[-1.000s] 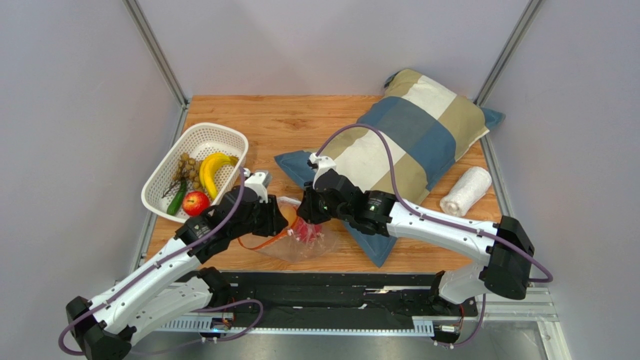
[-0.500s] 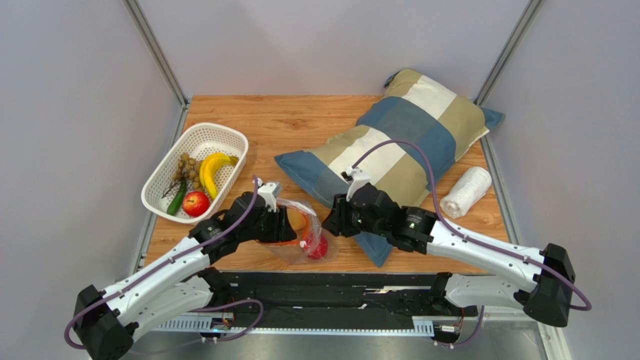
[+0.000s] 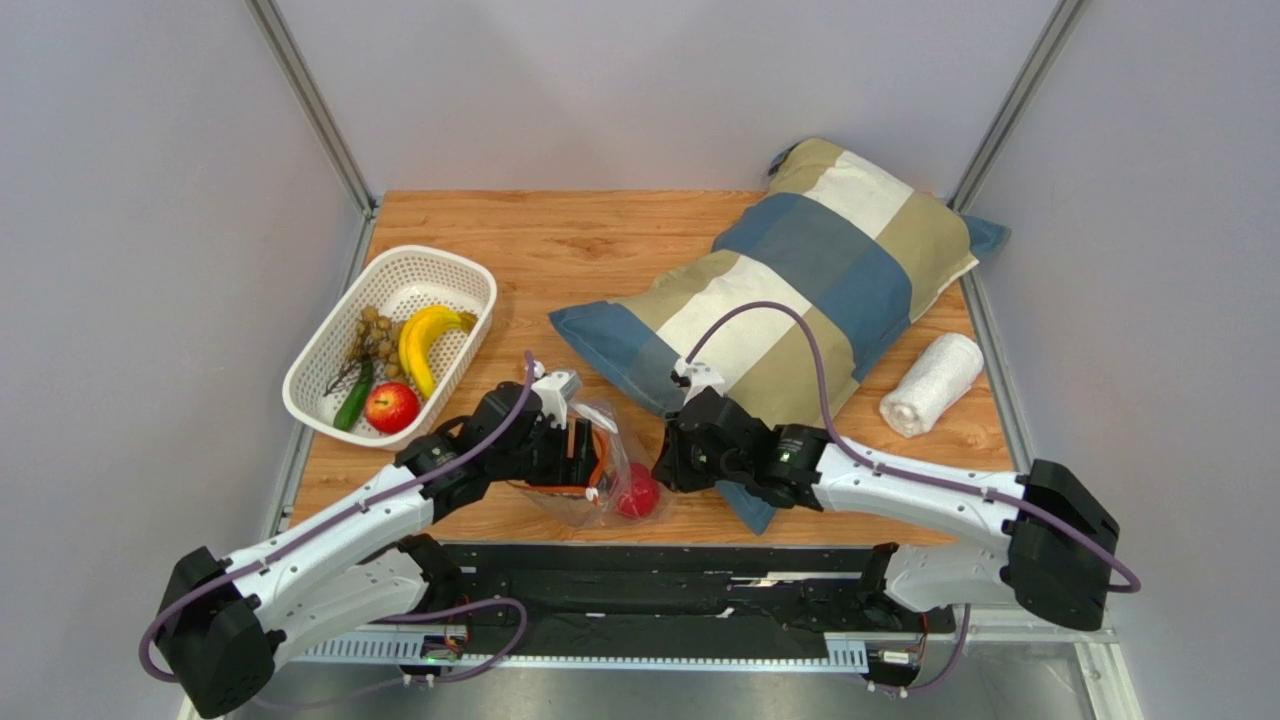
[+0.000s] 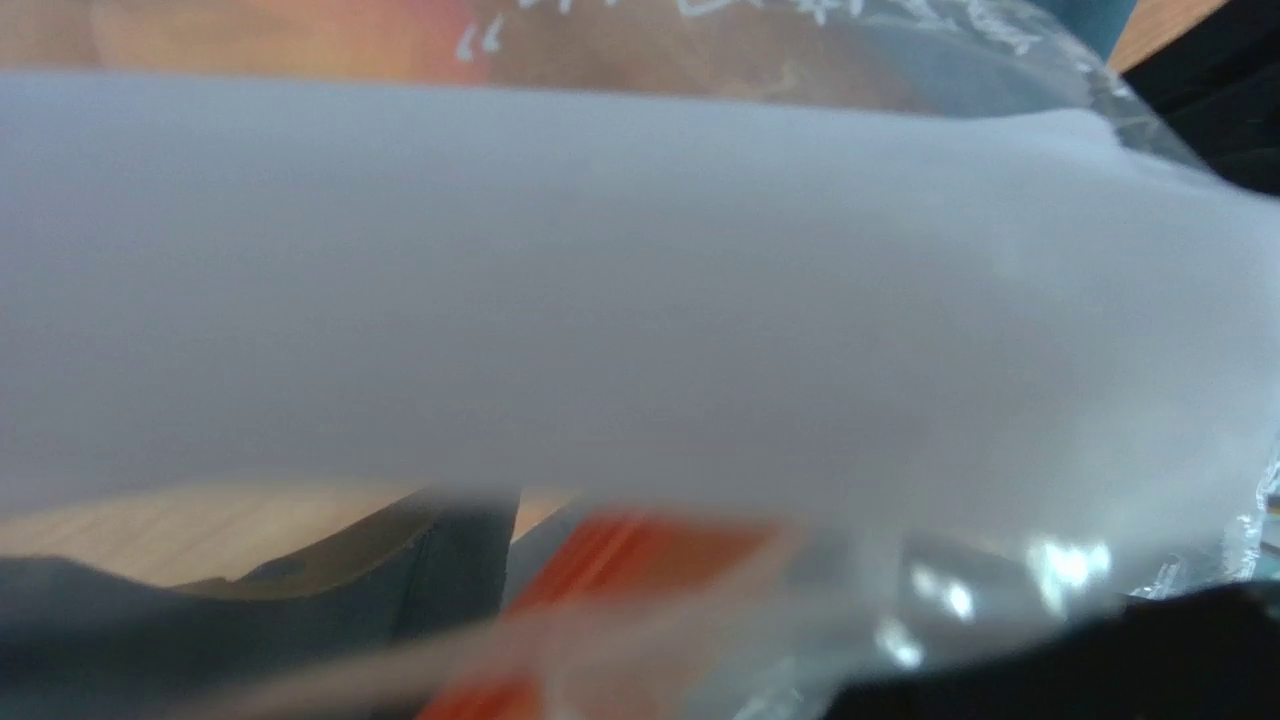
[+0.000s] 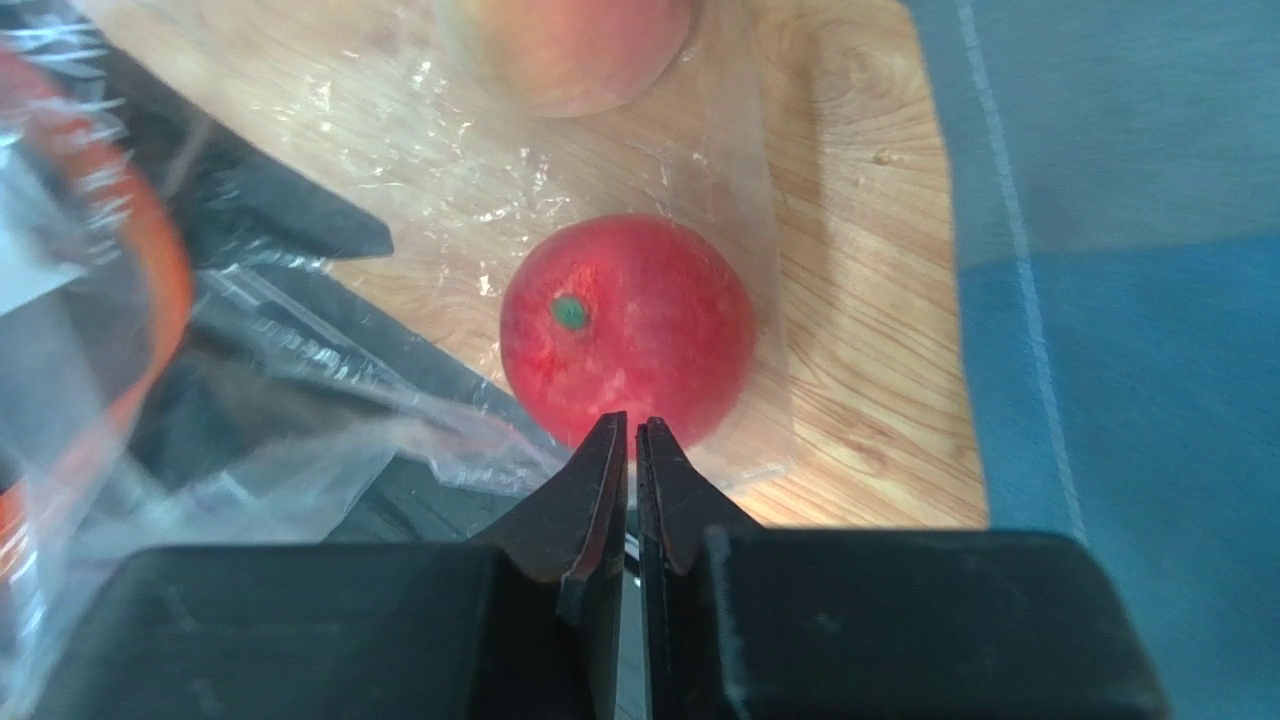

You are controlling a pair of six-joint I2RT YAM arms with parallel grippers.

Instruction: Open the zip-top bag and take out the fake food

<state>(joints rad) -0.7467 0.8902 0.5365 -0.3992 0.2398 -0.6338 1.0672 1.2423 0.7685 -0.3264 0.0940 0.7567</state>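
Wood table [image 3: 601,248], red apple [image 5: 627,329] just beyond R pincer [image 5: 630,426] tips

Red apple [image 5: 627,327], seemingly orange-red zipper [image 4: 631,548]

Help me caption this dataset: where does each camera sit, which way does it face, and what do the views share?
Top external: above and behind, looking down on the wooden table; left arm and right arm both show.
Left wrist: pressed against the zip-top bag, whose blurred plastic fills it; dark blurred robot parts along the bottom.
Right wrist: looks along the shut right tool down at the red apple in the bag.
Shared: top and right wrist both show that apple.
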